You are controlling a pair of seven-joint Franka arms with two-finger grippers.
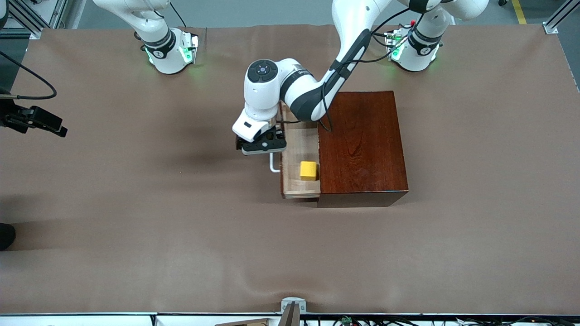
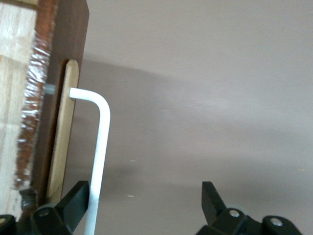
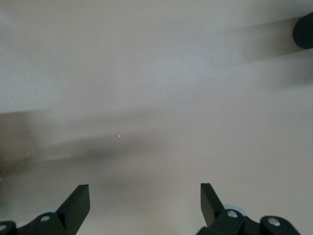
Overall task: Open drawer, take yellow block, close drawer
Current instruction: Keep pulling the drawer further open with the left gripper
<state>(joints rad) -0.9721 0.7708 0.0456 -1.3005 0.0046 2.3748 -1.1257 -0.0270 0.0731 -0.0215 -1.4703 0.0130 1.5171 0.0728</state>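
The glossy mahogany box (image 1: 362,145) stands mid-table with its drawer (image 1: 297,136) pulled partway out toward the right arm's end. The yellow block (image 1: 308,170) lies in the pale-wood tray, at the end nearer the front camera. My left gripper (image 1: 265,147) hangs over the drawer's front at the white bar handle (image 1: 273,165). In the left wrist view that gripper (image 2: 145,191) is open, and the handle (image 2: 100,147) runs between the fingers, close beside one finger (image 2: 73,200). My right gripper (image 3: 145,193) waits open over bare table with nothing between its fingers.
The brown table cover (image 1: 181,226) spreads all round the box. The right arm's hand (image 1: 41,120) hangs at the right arm's end of the table. A dark round object (image 1: 5,235) sits at that same edge, nearer the front camera.
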